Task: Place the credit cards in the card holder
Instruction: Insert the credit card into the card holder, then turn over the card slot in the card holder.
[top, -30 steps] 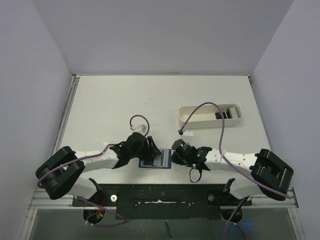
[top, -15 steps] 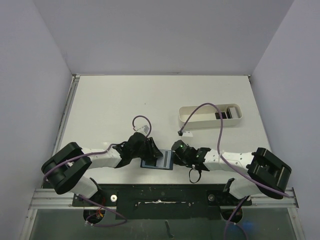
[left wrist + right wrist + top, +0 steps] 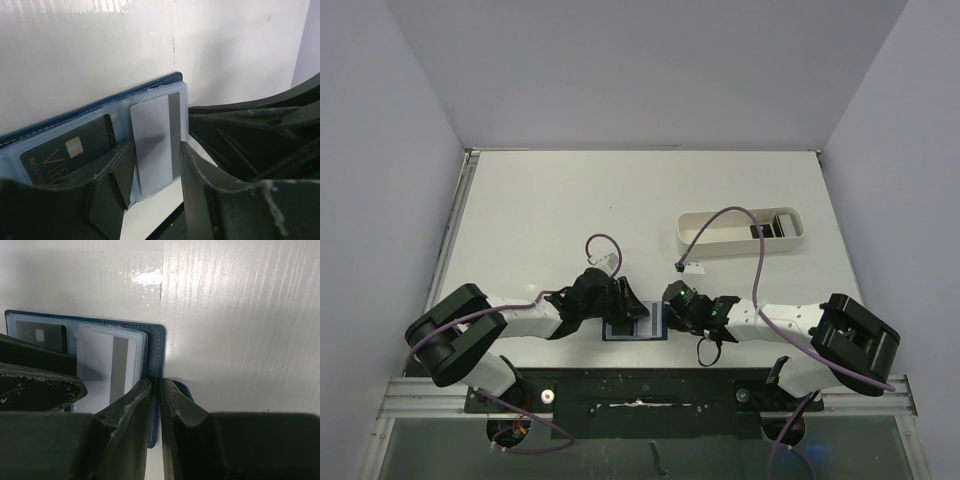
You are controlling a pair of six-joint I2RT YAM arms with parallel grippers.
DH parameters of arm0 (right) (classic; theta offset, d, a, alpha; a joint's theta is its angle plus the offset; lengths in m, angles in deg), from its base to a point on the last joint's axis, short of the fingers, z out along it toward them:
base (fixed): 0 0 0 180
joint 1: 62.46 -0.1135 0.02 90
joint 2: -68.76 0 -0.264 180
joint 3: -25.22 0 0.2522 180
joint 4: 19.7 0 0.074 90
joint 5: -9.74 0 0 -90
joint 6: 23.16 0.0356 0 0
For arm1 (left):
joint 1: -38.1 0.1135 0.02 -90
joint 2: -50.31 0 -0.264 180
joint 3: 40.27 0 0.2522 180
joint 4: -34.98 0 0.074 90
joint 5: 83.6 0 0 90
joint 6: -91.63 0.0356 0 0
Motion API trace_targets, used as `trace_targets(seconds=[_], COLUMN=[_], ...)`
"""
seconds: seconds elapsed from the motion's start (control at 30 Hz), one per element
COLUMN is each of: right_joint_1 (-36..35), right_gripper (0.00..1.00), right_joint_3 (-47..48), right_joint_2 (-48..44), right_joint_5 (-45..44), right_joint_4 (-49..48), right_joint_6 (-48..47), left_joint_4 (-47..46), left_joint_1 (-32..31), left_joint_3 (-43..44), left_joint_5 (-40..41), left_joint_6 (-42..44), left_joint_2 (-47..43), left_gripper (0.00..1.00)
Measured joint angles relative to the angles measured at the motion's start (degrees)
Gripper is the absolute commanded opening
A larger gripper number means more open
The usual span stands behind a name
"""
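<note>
from above, the card holder (image 3: 635, 327) lies open on the table (image 3: 540, 220) close to the arms' bases. the left gripper (image 3: 624, 305) and the right gripper (image 3: 666, 309) crowd over it from either side. well apart, the white tray (image 3: 720, 247) has dark pieces (image 3: 775, 228) in its right end. they're likely more cards to be brought over, though too small to be sure.

left wrist: one dark card (image 3: 70, 150) looks seated in a slot of the holder. a pale card (image 3: 152, 140) with a grey stripe lies just beside it, between the jaws, which stand apart along its long edges. whether they actually squeeze it, i can't tell.

right wrist: the fingers are pinched together on the holder's stitched cover edge, which i take to be steadying it. the pale card looks only partly in its sleeve, so i'd judge the job about midway.
</note>
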Motion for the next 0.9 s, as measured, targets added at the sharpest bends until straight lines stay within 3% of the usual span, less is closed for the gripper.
trace_targets(seconds=[0.2, 0.53, 0.9], right_joint_1=[0.0, -0.81, -2.64], right_gripper=[0.25, 0.24, 0.23], right_joint_3=[0.0, 0.92, 13.84], right_joint_2=[-2.62, -5.97, 6.78], right_joint_5=[-0.83, -0.31, 4.72], right_joint_4=[2.27, 2.99, 0.55], right_joint_6=[-0.02, -0.09, -1.16], left_joint_4=[-0.17, 8.11, 12.63], left_joint_1=[0.02, 3.3, 12.31], left_joint_3=[0.0, 0.0, -6.6], left_joint_5=[-0.33, 0.63, -1.7], left_joint_6=[-0.2, 0.68, 0.37], left_joint_2=[-0.24, -8.9, -17.92], left_gripper=[0.5, 0.55, 0.57])
